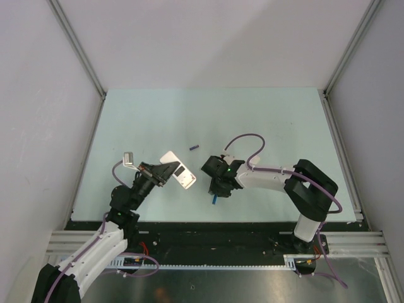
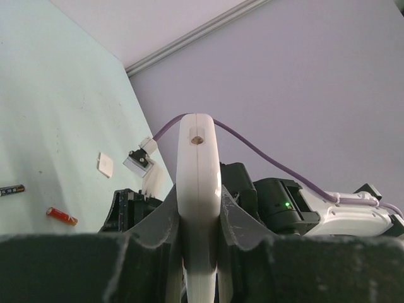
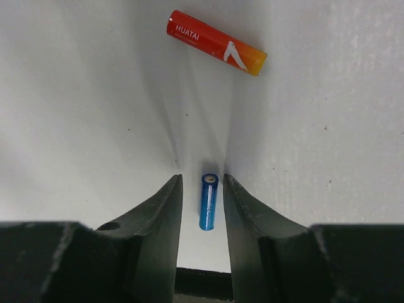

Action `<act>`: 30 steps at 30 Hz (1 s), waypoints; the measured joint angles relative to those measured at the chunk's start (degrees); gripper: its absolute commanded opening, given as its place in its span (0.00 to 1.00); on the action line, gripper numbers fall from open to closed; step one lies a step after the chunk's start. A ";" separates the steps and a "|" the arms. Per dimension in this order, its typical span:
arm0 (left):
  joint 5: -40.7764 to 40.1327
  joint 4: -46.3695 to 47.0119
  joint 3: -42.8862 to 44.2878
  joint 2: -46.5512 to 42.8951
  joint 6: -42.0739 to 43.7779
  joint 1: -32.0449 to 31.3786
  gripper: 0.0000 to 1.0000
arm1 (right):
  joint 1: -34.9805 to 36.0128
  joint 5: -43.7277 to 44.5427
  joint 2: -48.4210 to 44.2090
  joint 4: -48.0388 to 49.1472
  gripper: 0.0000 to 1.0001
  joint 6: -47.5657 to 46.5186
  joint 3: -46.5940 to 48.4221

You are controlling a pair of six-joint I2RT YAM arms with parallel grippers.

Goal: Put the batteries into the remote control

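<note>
My left gripper (image 1: 165,173) is shut on the white remote control (image 1: 178,170) and holds it off the table. In the left wrist view the remote control (image 2: 197,145) stands edge-on, clamped between both fingers. My right gripper (image 3: 201,182) is down at the table and open. A blue battery (image 3: 209,202) lies between its fingers with a gap on each side. From above, the blue battery (image 1: 215,200) shows just below the right gripper (image 1: 218,185). A red battery (image 3: 216,42) lies ahead of that gripper. A dark battery (image 1: 194,148) lies further back.
A small white square piece (image 2: 105,165) lies on the pale table (image 1: 265,120), with the red battery (image 2: 61,216) and the dark battery (image 2: 11,189) nearby. Grey walls enclose the table on three sides. The two grippers are close together.
</note>
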 measured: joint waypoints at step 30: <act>-0.48 -0.87 0.00 1.99 -0.81 -0.26 0.00 | 0.28 0.70 0.00 -2.47 0.00 -2.86 0.94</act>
